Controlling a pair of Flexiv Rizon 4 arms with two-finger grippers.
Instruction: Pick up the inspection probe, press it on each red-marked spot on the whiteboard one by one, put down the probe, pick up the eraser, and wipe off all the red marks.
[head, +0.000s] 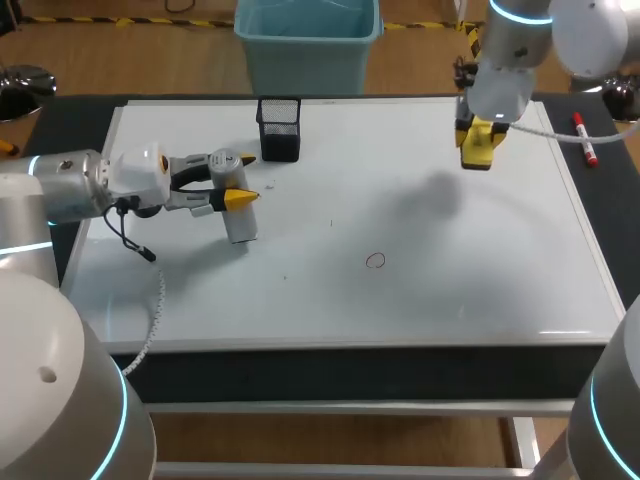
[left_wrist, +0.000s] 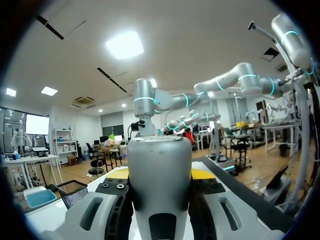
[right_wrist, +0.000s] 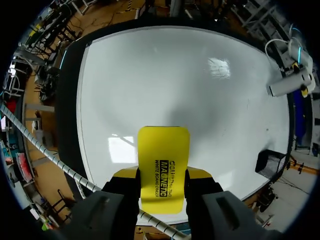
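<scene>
Looks like wipe stage. Got eraser (right_wrist: 164, 150) clamped in right tool (right_wrist: 162, 180), up over whiteboard (head: 450, 290); probe (head: 241, 225) clamped in left tool (head: 238, 180). Next: probably drop onto mark (head: 375, 260) between both tools, then scrub.

The whiteboard (head: 400, 300) lies on the table (head: 60, 120). A holder (head: 279, 128) stands by its back edge, left of centre; a mark (head: 375, 261) sits near the middle. A marker (head: 584, 138) lies at the table's right edge. Probe (head: 241, 222) at the board's left, eraser (head: 480, 140) above back right.

probe (left_wrist: 159, 175) base cut off, mark (head: 375, 261) colour unclear
</scene>
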